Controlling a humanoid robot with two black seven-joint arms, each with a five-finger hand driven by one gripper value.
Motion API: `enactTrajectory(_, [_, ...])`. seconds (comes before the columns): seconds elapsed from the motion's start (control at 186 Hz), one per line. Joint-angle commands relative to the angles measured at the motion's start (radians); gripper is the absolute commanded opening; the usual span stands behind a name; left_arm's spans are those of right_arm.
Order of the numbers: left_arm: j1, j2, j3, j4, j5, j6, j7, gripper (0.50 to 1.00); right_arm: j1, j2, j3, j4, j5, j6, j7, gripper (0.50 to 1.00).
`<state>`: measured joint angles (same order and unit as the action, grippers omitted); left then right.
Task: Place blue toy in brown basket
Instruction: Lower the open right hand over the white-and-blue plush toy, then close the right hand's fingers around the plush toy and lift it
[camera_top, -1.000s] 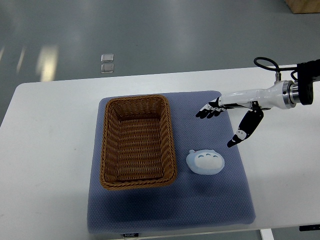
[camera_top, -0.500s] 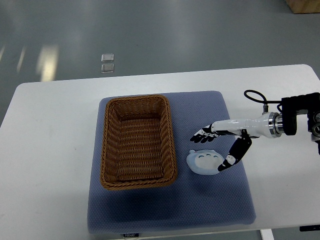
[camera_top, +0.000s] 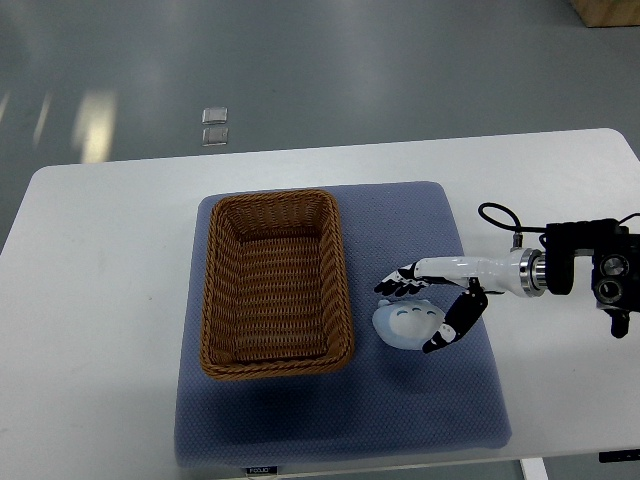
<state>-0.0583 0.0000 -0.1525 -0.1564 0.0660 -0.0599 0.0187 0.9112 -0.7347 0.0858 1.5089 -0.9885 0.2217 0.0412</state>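
Bracketing the blue toy (camera_top: 409, 326) from its far and near-right sides, the right hand (camera_top: 432, 303) reaches in from the right edge of the top view. Its fingers (camera_top: 398, 285) are spread apart above the toy's far edge and the thumb (camera_top: 448, 326) hangs by its right end; nothing is clamped, and whether any tip touches the toy cannot be told. This stance probably prepares a pinch across the toy's short width. The toy lies flat on the blue-grey mat (camera_top: 440, 410), just beside the right rim of the empty brown wicker basket (camera_top: 275, 283) and apart from it. Its long axis runs left to right, with small ear-like bumps toward the far side and a pale face panel upward. The left arm is out of view.
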Motion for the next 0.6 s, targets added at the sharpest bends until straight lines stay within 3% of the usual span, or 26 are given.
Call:
enactTrajectory(0.0, [0.0,0.0,0.001,0.0,0.002,0.0,0.0,1.0,-0.017,0.015,0.0,-0.01,-0.015,-0.018,0.0,0.903])
enactTrajectory(0.226, [0.0,0.0,0.001,0.0,0.0,0.0,0.0,1.0,-0.038,0.034,0.0,-0.026,-0.038,-0.036,0.003,0.893])
enactTrajectory(0.333, [0.0,0.0,-0.001,0.0,0.002,0.0,0.0,1.0,-0.043,0.044,0.002,-0.032,-0.042,-0.038,0.003,0.844])
enactTrajectory(0.414, [0.0,0.0,-0.001,0.0,0.0,0.0,0.0,1.0,-0.048,0.046,0.002,-0.038,-0.058,-0.048,0.003,0.77])
enactTrajectory(0.505, [0.0,0.0,-0.001,0.0,0.0,0.0,0.0,1.0,-0.051,0.049,0.0,-0.041,-0.084,-0.07,0.003,0.595])
enactTrajectory(0.597, [0.0,0.0,-0.001,0.0,0.0,0.0,0.0,1.0,-0.049,0.051,0.002,-0.044,-0.099,-0.082,0.003,0.509])
